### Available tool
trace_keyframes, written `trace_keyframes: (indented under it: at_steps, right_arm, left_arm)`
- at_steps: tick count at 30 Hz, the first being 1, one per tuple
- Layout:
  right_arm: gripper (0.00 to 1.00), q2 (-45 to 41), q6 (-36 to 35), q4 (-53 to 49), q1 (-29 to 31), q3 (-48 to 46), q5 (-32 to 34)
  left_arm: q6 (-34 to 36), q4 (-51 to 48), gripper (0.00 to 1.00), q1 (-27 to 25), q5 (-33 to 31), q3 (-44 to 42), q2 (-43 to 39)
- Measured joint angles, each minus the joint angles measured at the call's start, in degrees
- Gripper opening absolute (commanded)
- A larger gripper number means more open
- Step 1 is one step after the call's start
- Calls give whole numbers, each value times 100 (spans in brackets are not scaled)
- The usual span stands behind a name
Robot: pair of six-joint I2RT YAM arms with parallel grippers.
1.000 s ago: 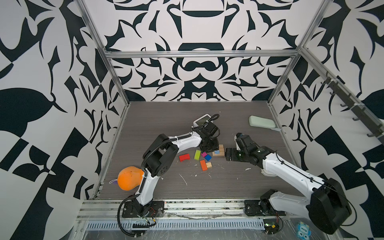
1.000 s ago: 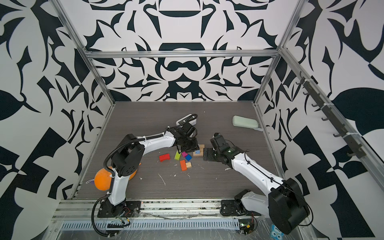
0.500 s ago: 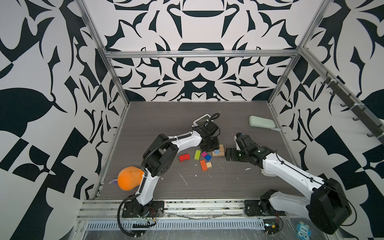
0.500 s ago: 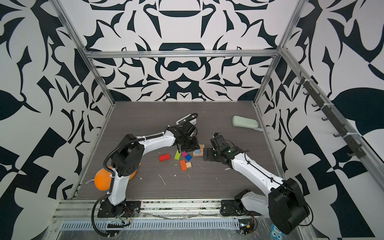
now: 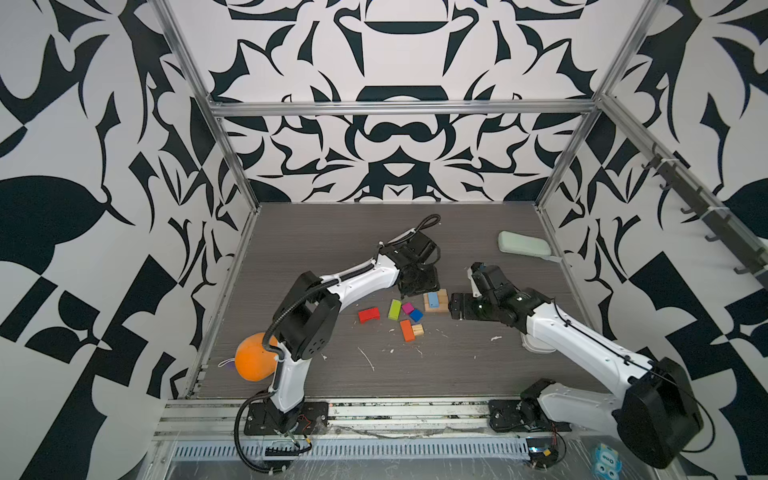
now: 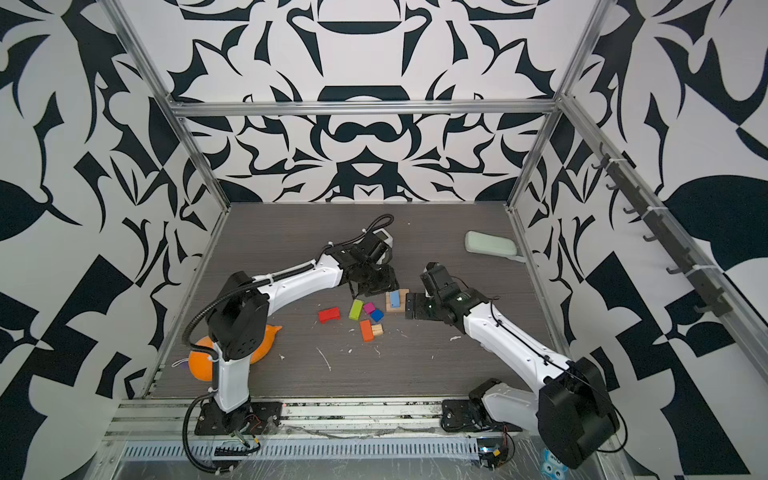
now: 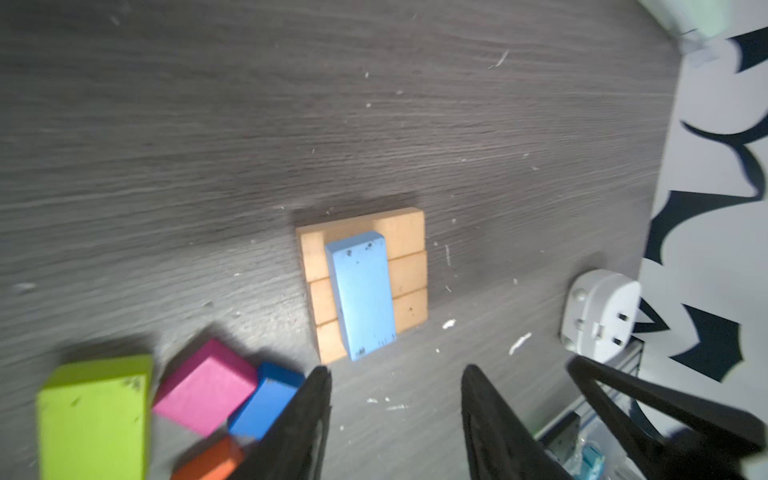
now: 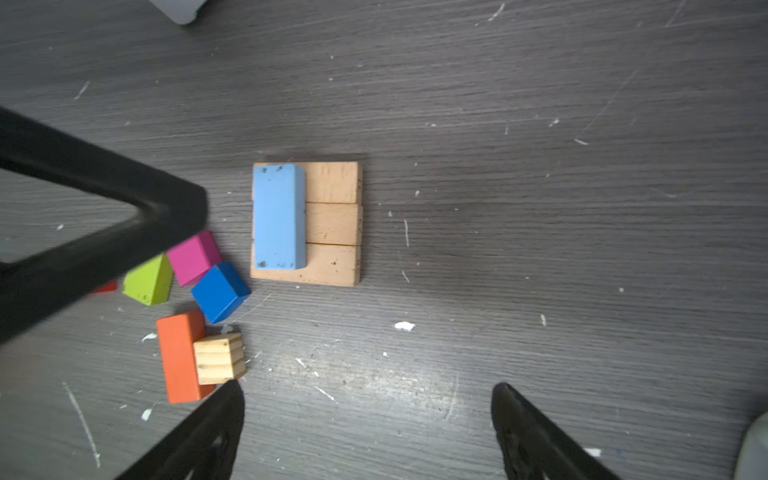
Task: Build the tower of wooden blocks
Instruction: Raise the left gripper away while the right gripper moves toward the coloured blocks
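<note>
So far the tower (image 5: 435, 301) is barely begun. 3 plain tan wooden bars (image 8: 332, 224) lie side by side near the middle of the dark wood-grain table (image 5: 332, 232). 1 light blue wooden bar (image 8: 278, 216) rests crosswise on them, toward their left edge.

Left of it and nearer, 6 pieces lie loose on the table:
- a red wooden block (image 5: 369, 314)
- a lime green wooden bar (image 5: 394, 309)
- a magenta wooden cube (image 5: 407, 308)
- a dark blue wooden cube (image 5: 416, 315)
- an orange wooden bar (image 5: 407, 330)
- a small tan wooden cube (image 5: 418, 330) touching the orange bar

The left gripper (image 7: 395, 374) hangs just far-left of the stack, jaws moderately apart and holding nothing. The right gripper (image 8: 365, 386) waits just right of it, jaws wide and empty. I judge most of the stacking is yet to do.
</note>
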Motion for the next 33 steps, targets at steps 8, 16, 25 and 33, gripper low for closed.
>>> trace_keyframes:
  at_steps: [8, 16, 25, 33]
  right_arm:
    - [91, 212, -22, -74, 212, 205, -299]
    - [87, 284, 129, -31, 984, 496, -297]
    - [81, 1016, 295, 68, 1976, 1008, 61]
    - [77, 2031, 463, 192, 2527, 1471, 459]
  left_arm:
    - [297, 109, 79, 608, 50, -708, -925]
    - [623, 153, 83, 1104, 201, -1351, -1447]
    - [717, 411, 84, 1543, 433, -2236, -2280]
    - [741, 487, 83, 2013, 579, -2750, -2732]
